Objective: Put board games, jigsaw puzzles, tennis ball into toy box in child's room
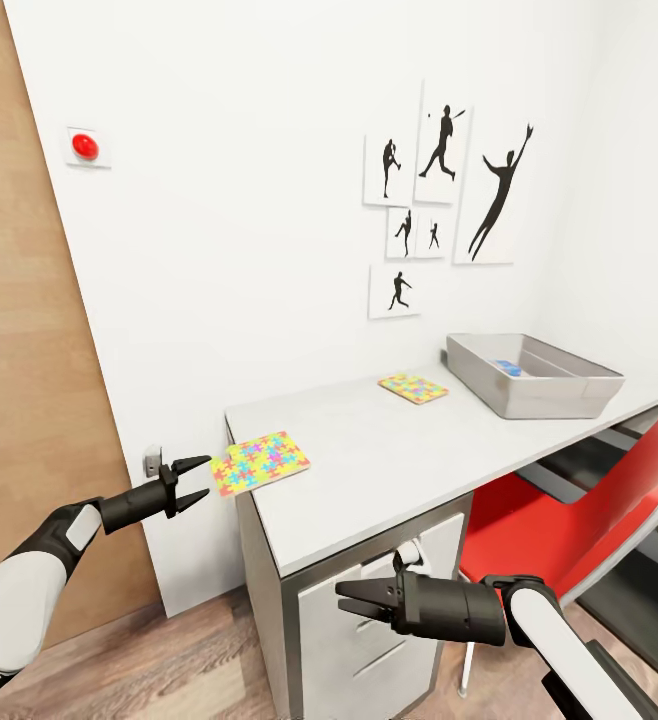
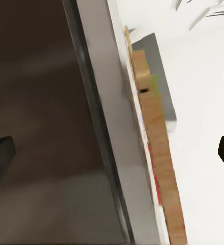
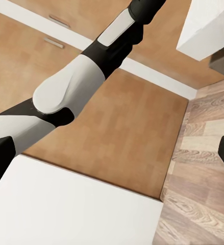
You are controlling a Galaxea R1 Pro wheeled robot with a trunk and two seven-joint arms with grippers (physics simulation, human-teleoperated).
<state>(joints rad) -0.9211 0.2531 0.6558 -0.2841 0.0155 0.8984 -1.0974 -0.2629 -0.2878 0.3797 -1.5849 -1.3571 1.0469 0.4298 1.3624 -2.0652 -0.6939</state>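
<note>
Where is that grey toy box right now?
In the head view the toy box sits on the table toward its far right end by the wall, just right of the farther jigsaw puzzle and above the red chair.

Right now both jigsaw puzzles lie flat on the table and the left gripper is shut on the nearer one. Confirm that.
Not quite. In the head view the left gripper is open and holds nothing, its tips just short of the nearer jigsaw puzzle. Both puzzles do lie flat on the table, the farther one beside the toy box.
</note>
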